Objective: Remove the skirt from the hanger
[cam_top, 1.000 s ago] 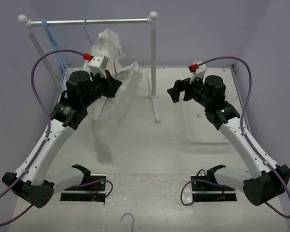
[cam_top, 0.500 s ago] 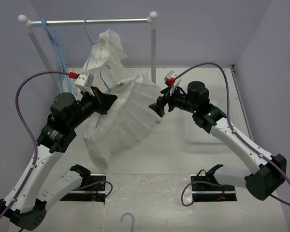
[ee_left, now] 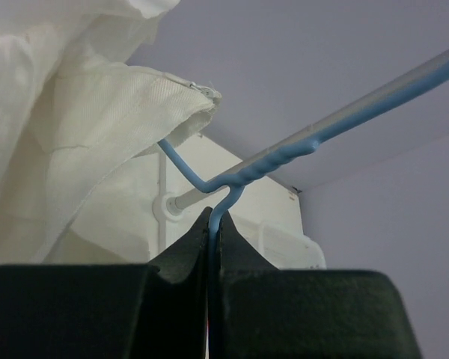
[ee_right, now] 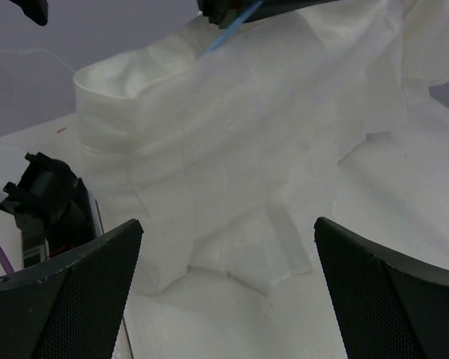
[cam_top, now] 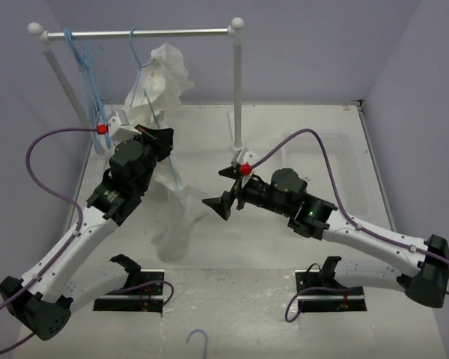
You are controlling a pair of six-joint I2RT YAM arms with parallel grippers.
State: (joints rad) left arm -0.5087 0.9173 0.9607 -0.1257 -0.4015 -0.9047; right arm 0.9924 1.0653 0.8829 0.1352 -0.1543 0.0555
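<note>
Left wrist view. Entry 1: left gripper (ee_left: 212, 228), clenched on the thin blue wire of the hanger (ee_left: 243, 173), just below the twisted neck.

Entry 2: skirt (ee_left: 75, 142), white. Its waistband is still threaded on one hanger arm, with folds bunched to the left.

Top external view. Entry 3, location: the hanger is held clear of the rack (cam_top: 150, 33), in front of the plainer white garment (cam_top: 167, 69) that hangs there. The skirt falls from the hanger in a narrow column, its lower end resting on the desk (cam_top: 247, 254).

Entry 4: right gripper (cam_top: 215, 203), released, jaws wide. It sits just beside the skirt's right edge. The right wrist view shows cloth filling the space ahead of both fingers, but nothing is pinched between them.

Entry 5, changes:
- A second ago the right arm stood well off to the right, and it has since swung across to the skirt.
- The skirt billowed wide between the arms half a second ago and has now collapsed into a hanging drape.
- The left arm has stayed near the rack.

Entry 6, assessment: the approach looks complete. The likely next step is for the right gripper to close on the cloth and draw it off the wire while the left one holds the hanger steady. Skirt not yet removed.
</note>
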